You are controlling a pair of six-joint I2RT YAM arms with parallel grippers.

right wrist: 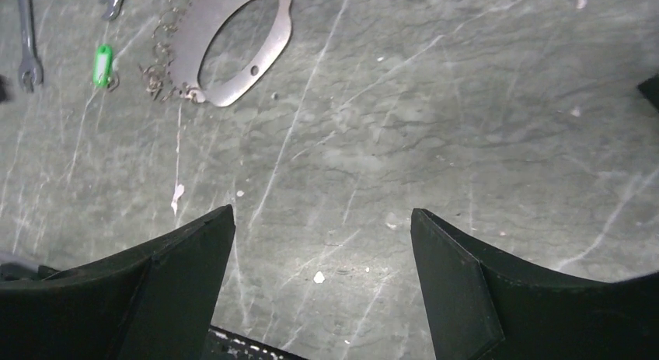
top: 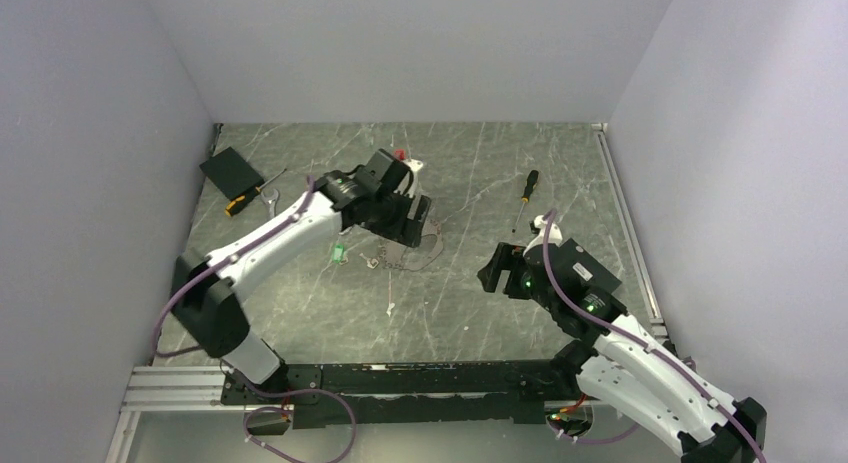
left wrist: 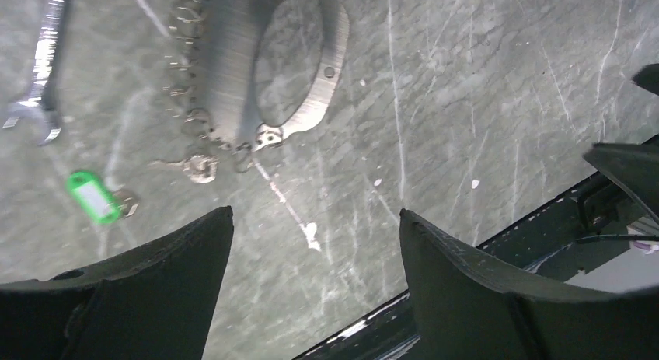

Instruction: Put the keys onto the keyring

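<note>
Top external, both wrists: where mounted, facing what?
Top external: above and behind the bases, looking down at the table; left arm, right arm show.
Left wrist: on left arm, looking down at the keyring and silver keys; left gripper in view.
Right wrist: on right arm, looking down at table; right gripper in view.
Shared: all show the green tag.

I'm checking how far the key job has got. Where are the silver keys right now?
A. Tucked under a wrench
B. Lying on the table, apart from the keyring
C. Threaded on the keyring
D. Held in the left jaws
B: the silver keys lie flat on the table, clear of the keyring, and the left gripper has its jaws open with nothing between them.
</note>
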